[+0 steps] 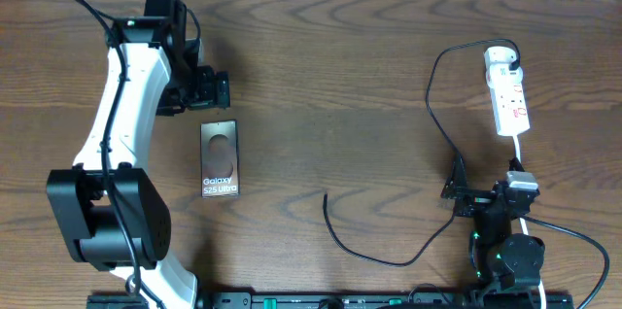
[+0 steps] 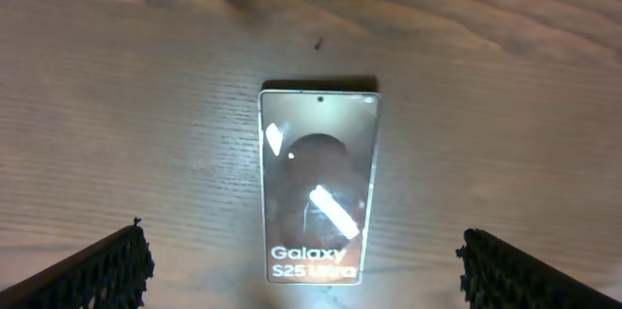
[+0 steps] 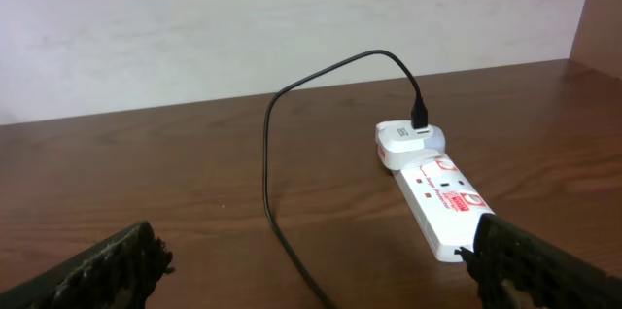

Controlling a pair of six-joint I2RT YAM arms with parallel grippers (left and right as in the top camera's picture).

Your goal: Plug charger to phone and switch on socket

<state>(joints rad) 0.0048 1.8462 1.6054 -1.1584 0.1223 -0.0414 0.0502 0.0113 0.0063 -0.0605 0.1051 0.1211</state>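
The phone (image 1: 220, 159) lies flat on the wooden table, its "Galaxy S25 Ultra" lettering at the near end; it also sits in the middle of the left wrist view (image 2: 318, 185). My left gripper (image 1: 222, 90) hovers just beyond the phone's far end, open and empty, fingers wide either side of the phone (image 2: 306, 270). The charger cable (image 1: 432, 115) runs from an adapter in the white socket strip (image 1: 507, 91) at the right, loops down, and its free plug tip (image 1: 326, 195) lies on the table. My right gripper (image 1: 459, 192) is open and empty near the front right, facing the socket (image 3: 437, 197) and cable (image 3: 267, 168).
The socket's white cord (image 1: 518, 158) runs toward the right arm base. A pale wall stands behind the table's far edge (image 3: 292, 27).
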